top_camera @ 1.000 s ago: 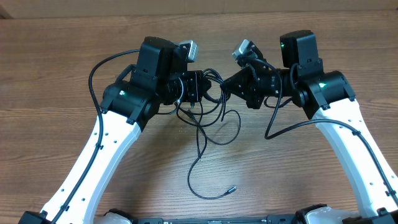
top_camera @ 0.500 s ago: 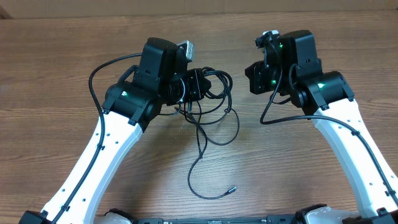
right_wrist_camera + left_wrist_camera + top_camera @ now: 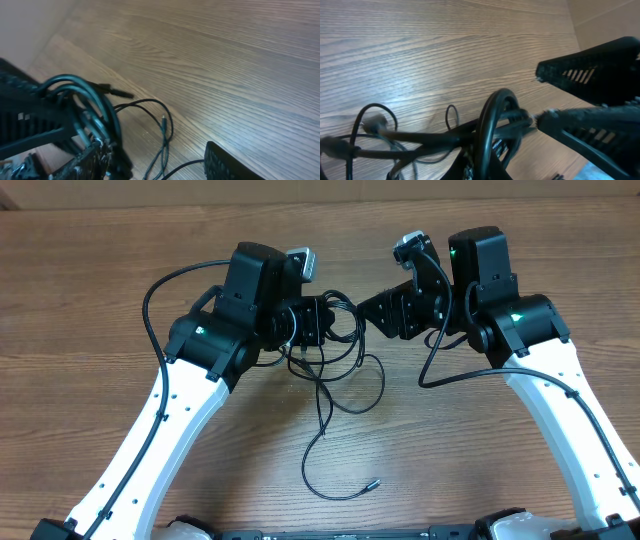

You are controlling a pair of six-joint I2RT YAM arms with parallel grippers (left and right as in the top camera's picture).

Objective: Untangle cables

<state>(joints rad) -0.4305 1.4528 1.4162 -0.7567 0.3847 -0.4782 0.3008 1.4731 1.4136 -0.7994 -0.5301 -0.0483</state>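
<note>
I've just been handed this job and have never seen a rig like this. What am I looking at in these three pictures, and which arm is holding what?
You are seeing two white robot arms, each ending in a black two-finger gripper, at a wooden table. The overhead picture looks straight down, and the arms reach in from the bottom edge. The other two pictures come from a small camera on each wrist, looking out past that arm's fingers.

The left gripper is shut on a knot of thin black cables. One loose tail runs down the table to a small plug. The right gripper is open beside the knot and holds nothing. In the left wrist view, its two slotted fingers show on the right.
</note>
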